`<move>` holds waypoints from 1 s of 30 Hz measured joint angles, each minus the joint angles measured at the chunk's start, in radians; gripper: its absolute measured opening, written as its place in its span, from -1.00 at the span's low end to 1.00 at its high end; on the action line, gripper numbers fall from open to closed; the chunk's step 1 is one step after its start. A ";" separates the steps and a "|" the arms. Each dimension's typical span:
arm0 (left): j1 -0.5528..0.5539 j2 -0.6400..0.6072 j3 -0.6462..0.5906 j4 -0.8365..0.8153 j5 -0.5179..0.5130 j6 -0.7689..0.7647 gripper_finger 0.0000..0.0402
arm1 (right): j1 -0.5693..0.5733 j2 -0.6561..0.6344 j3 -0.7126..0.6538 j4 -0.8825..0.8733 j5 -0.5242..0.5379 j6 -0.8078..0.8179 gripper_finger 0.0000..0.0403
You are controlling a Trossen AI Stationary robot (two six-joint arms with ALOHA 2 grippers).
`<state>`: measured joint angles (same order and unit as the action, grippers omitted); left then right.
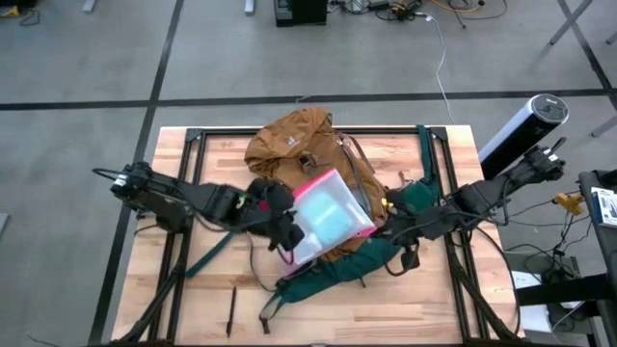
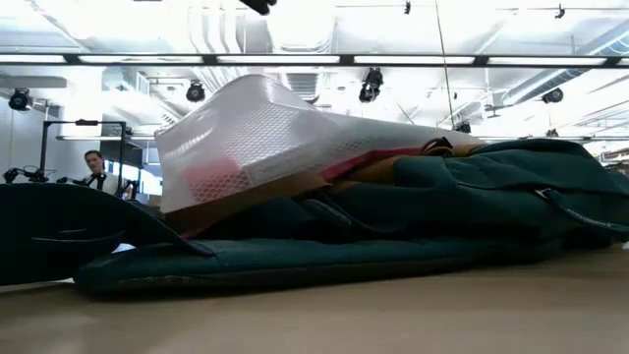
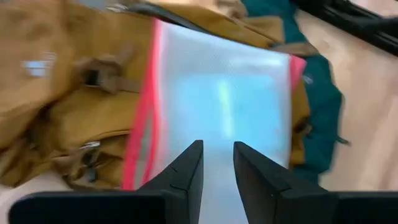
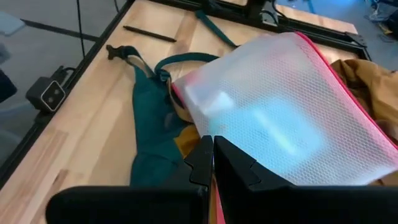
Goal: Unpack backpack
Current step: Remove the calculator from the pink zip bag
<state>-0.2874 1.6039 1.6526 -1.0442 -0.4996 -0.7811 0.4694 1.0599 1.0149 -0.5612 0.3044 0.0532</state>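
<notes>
The mustard-tan backpack [image 1: 289, 140] lies flat on the middle of the wooden table, its dark green back panel and straps [image 2: 472, 197] toward the near edge. A clear pouch with pink edges [image 1: 333, 214] rests tilted on top of it. My left gripper [image 3: 217, 163] is open at the pouch's left end, with the pouch [image 3: 224, 93] spreading out beyond its fingertips. My right gripper [image 4: 212, 152] is shut at the pouch's right corner [image 4: 205, 134], above the green fabric. My left gripper stands open over the pouch's pink-edged end [image 3: 146, 155], slanting down from the table's left; I cannot tell whether a finger touches it. My right gripper slants down from the table's right, its shut fingertips beside the pouch's corner; I cannot tell whether they touch it.
A black pen [image 1: 231, 310] lies on the bare wood near the front left. Green straps [image 1: 318, 280] trail toward the near edge. Black frame rails run along the table's sides. A white cylinder [image 1: 521, 130] stands off the far right corner. A person [image 2: 95, 169] is in the room behind.
</notes>
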 joint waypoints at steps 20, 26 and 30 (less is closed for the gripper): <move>0.457 0.000 -0.173 0.136 0.680 0.327 0.33 | 0.076 -0.004 0.000 0.013 -0.103 0.190 -0.41; 0.418 0.001 -0.275 0.454 0.840 0.267 0.30 | 0.085 -0.004 0.000 0.013 -0.103 0.195 -0.26; 0.346 0.002 -0.303 0.579 0.822 0.241 0.10 | 0.085 -0.004 0.000 0.012 -0.094 0.187 -0.23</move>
<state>0.0586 1.6055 1.3499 -0.4647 0.3226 -0.5397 0.5541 1.0561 1.0145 -0.5488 0.2100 0.2402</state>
